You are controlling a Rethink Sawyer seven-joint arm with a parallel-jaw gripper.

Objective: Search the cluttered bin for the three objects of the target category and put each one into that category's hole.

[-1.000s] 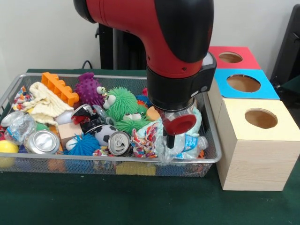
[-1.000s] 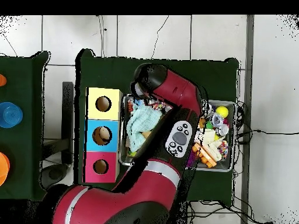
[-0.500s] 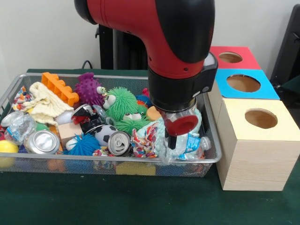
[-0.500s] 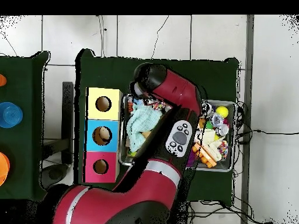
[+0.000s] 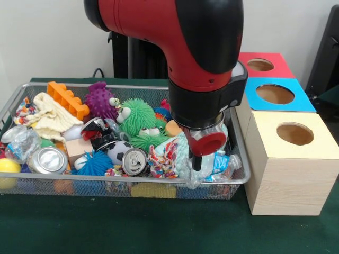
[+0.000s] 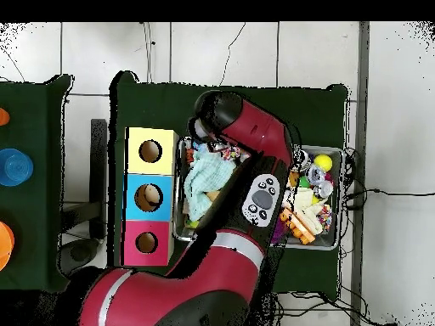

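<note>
The red and black arm (image 5: 180, 47) reaches down over the right end of the bin (image 5: 32, 182). Its pincer (image 5: 197, 159) is down among the clutter, and I cannot tell whether it is apart or together. A see-through bottle with a blue label (image 5: 218, 161) lies touching it, just to its right in the front view, and the red-topped box's hole (image 5: 260, 64) sits well beyond it, outside the bin.

Bin (image 5: 79, 182): wide shallow silver wire-mesh tray, crammed with clutter. Blue-label bottle (image 5: 218, 163): clear, wrinkled, lying at the near right corner. Second clear bottle (image 5: 21, 143): crumpled, far left end. Hole (image 5: 260, 64): round cut-out in the red-topped box, farthest of three.
</note>
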